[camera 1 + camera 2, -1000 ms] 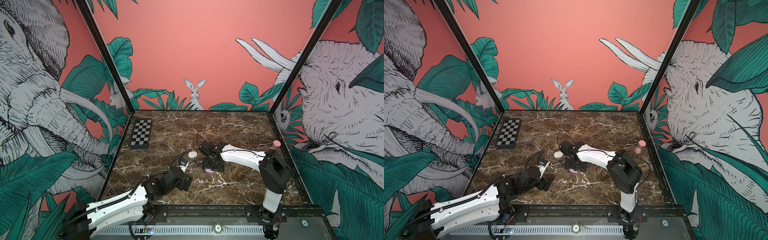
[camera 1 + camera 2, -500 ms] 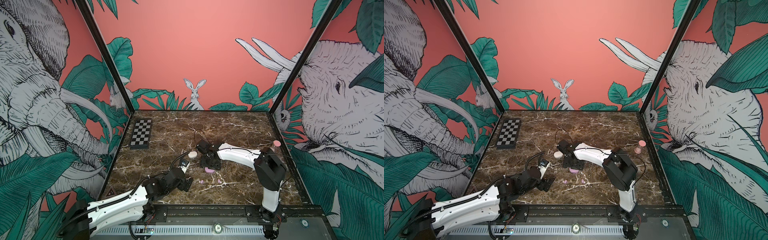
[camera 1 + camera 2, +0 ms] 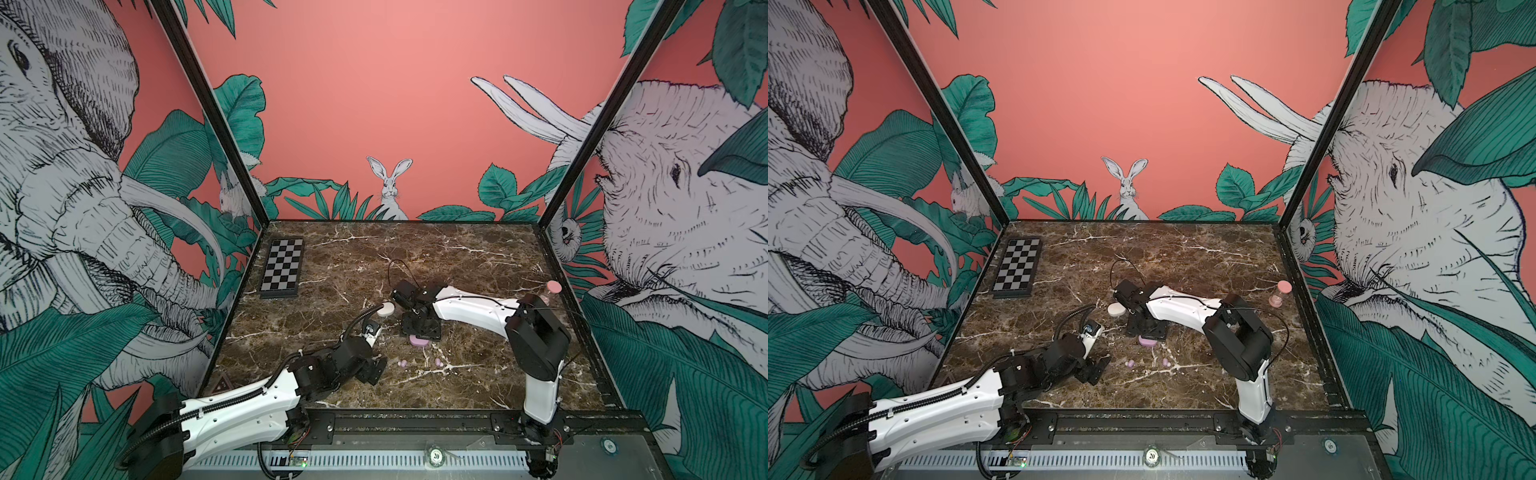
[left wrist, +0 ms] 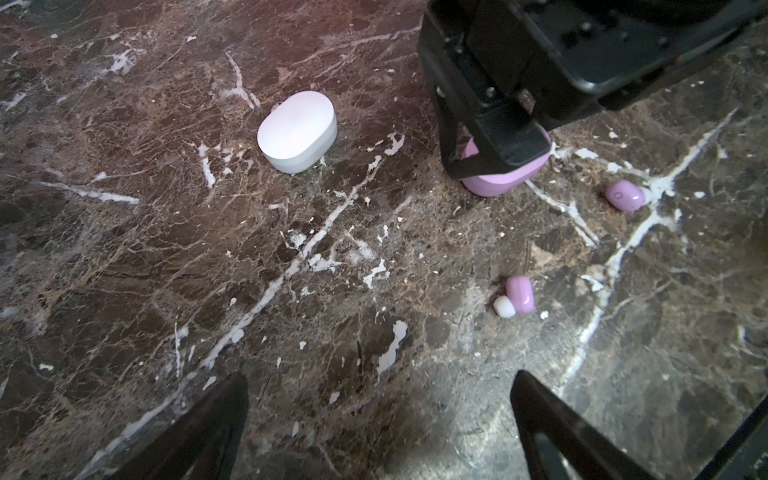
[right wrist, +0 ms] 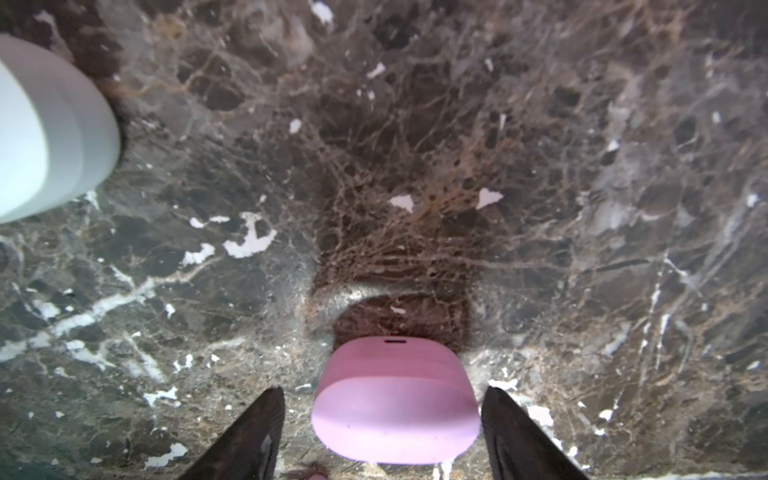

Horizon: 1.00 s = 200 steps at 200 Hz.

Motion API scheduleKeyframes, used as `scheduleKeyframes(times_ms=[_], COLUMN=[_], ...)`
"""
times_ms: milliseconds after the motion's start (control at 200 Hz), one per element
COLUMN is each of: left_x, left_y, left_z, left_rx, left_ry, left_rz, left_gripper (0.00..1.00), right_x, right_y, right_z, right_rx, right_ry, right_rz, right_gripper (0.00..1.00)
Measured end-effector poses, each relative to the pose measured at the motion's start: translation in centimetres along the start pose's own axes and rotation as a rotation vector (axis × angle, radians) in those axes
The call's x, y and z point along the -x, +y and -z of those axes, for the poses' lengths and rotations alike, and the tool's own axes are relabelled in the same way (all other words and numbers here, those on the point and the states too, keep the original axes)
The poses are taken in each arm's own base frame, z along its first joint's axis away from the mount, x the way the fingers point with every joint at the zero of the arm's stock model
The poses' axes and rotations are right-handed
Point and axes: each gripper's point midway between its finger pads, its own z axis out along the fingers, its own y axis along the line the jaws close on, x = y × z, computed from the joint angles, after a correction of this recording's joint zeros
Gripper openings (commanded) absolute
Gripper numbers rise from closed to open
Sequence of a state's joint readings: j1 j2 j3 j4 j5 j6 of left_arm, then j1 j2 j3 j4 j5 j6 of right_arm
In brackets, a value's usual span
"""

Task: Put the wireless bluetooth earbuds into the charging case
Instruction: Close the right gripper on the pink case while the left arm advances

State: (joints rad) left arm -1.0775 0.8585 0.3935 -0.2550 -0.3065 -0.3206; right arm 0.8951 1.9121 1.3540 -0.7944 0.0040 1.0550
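Right hand [image 5: 382, 392]: parted, straddling lilac oval plastic charging case [image 5: 395, 415], slim gaps either side, nothing gripped.
Left hand [image 4: 380, 376]: spread wide, empty, above brown marble bench [image 4: 166, 249].
Two lilac rounded plastic earbuds, on bench at 7 o'clock [image 3: 402, 363] and 5 o'clock [image 3: 438, 362] of that case in both top views.
White oval plastic case [image 3: 386, 309]: 10 o'clock.

On the brown marble surface [image 3: 478, 257] the lilac oval plastic case [image 3: 417, 342] lies between the fingers [image 5: 249, 440] of the right end effector [image 3: 419, 335]. The white oval plastic case [image 3: 386, 309] lies behind it, to the left. One lilac plastic earbud [image 3: 402, 363] lies before the case to the left, a second lilac earbud [image 3: 438, 362] to the right. The left end effector [image 3: 376, 370] is just left of them.
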Motion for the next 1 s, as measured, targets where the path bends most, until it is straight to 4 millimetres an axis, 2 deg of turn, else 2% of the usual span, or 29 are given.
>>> scheduleKeyframes(times_ms=[490,1000], left_x=[-0.01,-0.01], left_y=[-0.06,-0.07], left_z=[0.01,0.02], left_rx=[-0.001,0.002], left_ry=[-0.001,-0.002], left_rz=[-0.003,-0.006], left_gripper=[0.99,0.99], right_x=[0.01,-0.43], right_y=[-0.27,-0.51], right_z=[-0.01,-0.66], right_rx=[-0.013,-0.039], right_ry=[-0.002,0.009], right_rz=[0.004,0.021], right_gripper=[0.75,0.68])
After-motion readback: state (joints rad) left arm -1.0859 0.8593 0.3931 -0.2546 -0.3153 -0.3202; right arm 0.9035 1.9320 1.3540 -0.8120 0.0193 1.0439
